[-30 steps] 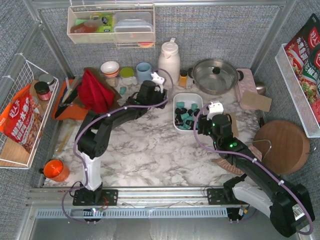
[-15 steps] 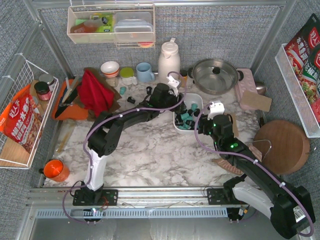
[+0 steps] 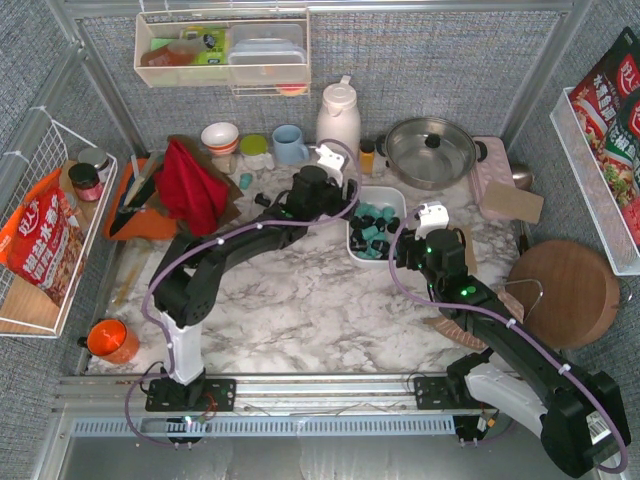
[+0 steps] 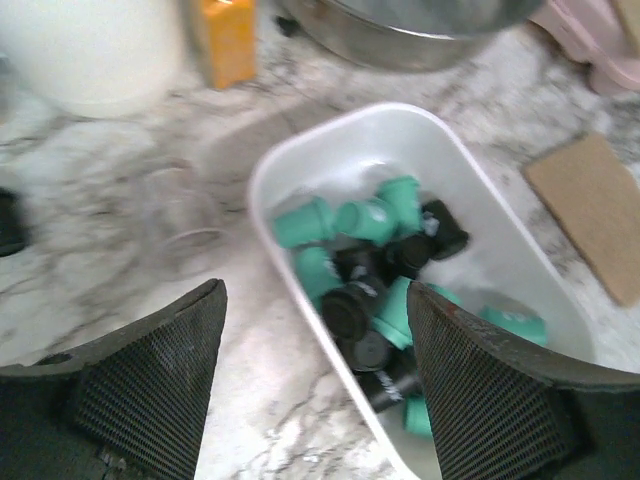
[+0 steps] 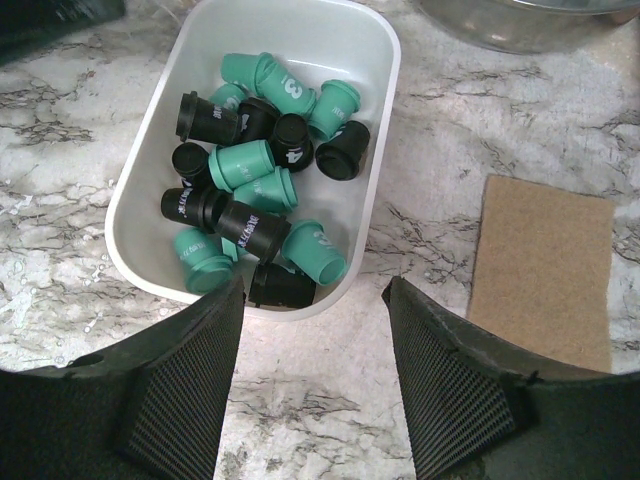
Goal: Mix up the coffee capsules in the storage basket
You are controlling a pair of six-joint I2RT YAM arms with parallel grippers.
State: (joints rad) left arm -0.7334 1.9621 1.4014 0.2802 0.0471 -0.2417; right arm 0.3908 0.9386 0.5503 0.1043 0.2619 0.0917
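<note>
The white storage basket (image 3: 383, 192) lies on the marble table, right of centre. It holds several teal and black coffee capsules (image 3: 372, 228), piled mixed over most of its floor. They also show in the right wrist view (image 5: 250, 190) and the left wrist view (image 4: 380, 270). My left gripper (image 3: 338, 203) is open and empty, over the basket's left rim (image 4: 275, 225). My right gripper (image 3: 400, 258) is open and empty, just outside the basket's near right corner (image 5: 385, 60). A teal capsule (image 3: 245, 181) and a black one (image 3: 262, 199) lie loose on the table to the left.
A steel pot (image 3: 430, 150), a white jug (image 3: 338, 115) and a small orange jar (image 3: 367, 157) stand behind the basket. A brown pad (image 5: 548, 265) lies right of it. A red cloth (image 3: 190, 180), a blue mug (image 3: 288, 143) and bowls are at the back left.
My left arm swung right to the basket's left side, then drew back a little. The capsules in the basket have shifted slightly. My right arm has stayed put.
</note>
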